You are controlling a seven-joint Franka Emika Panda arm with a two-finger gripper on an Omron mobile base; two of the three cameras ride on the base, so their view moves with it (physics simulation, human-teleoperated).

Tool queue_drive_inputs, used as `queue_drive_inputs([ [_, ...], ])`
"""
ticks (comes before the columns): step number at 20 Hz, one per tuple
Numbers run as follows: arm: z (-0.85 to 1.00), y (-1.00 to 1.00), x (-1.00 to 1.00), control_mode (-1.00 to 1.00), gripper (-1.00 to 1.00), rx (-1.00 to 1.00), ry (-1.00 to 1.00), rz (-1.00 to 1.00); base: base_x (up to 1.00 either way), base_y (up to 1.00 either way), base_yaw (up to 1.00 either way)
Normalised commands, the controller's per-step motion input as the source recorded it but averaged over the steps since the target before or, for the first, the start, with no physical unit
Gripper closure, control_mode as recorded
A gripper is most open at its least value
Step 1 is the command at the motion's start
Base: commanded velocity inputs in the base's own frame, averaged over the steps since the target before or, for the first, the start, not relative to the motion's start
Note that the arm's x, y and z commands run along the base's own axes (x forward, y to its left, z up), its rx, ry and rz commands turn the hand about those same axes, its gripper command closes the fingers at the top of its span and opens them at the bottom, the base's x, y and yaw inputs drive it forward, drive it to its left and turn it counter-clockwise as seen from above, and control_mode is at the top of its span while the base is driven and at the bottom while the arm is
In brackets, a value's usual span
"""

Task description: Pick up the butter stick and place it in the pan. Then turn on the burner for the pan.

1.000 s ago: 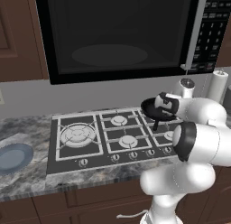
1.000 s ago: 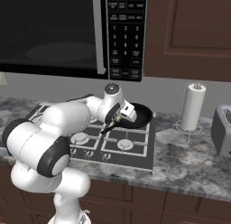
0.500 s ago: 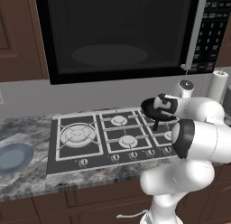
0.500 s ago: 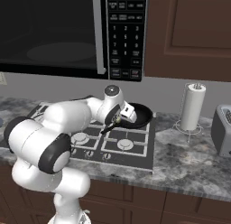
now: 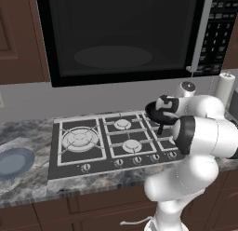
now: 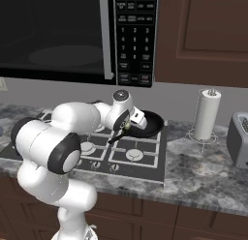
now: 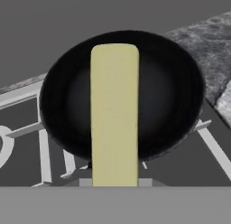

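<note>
The butter stick (image 7: 114,114), a pale-yellow bar, runs up from the bottom of the hand view across the middle of the black pan (image 7: 171,96). It looms large and close, held above the pan's bowl. My gripper (image 6: 137,119) is shut on it and hovers over the pan (image 6: 152,124) on the back right burner; its fingertips show on either side of the bar. In the left base view the gripper (image 5: 163,114) sits right over the pan (image 5: 152,112), with the pan's short handle pointing toward the front.
The pan rests on a black cooktop (image 5: 93,151) with a row of knobs (image 5: 135,159) along its front. A blue-grey plate (image 5: 14,161) lies on the counter at the left. A paper towel roll (image 6: 207,114) and a toaster (image 6: 240,140) stand at the right. A microwave (image 5: 121,34) hangs overhead.
</note>
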Motion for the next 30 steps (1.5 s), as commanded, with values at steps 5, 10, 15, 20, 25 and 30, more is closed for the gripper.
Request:
queue_drive_inputs([
  [5,-0.08,0.00,0.12,-1.00,1.00,0.00,0.00,0.00,0.00,0.00,0.00],
  [10,-0.16,0.00,0.12,-1.00,1.00,0.00,0.00,0.00,0.00,0.00,0.00],
  [15,-0.19,0.00,0.09,-1.00,1.00,0.00,0.00,0.00,0.00,0.00,0.00],
  [20,-0.09,0.00,0.04,-1.00,-1.00,0.00,0.00,0.00,0.00,0.00,0.00],
  [25,0.00,0.00,0.00,-1.00,-1.00,0.00,0.00,0.00,0.00,0.00,0.00],
  [30,0.00,0.00,0.00,-1.00,-1.00,0.00,-0.01,0.00,0.00,0.00,0.00],
])
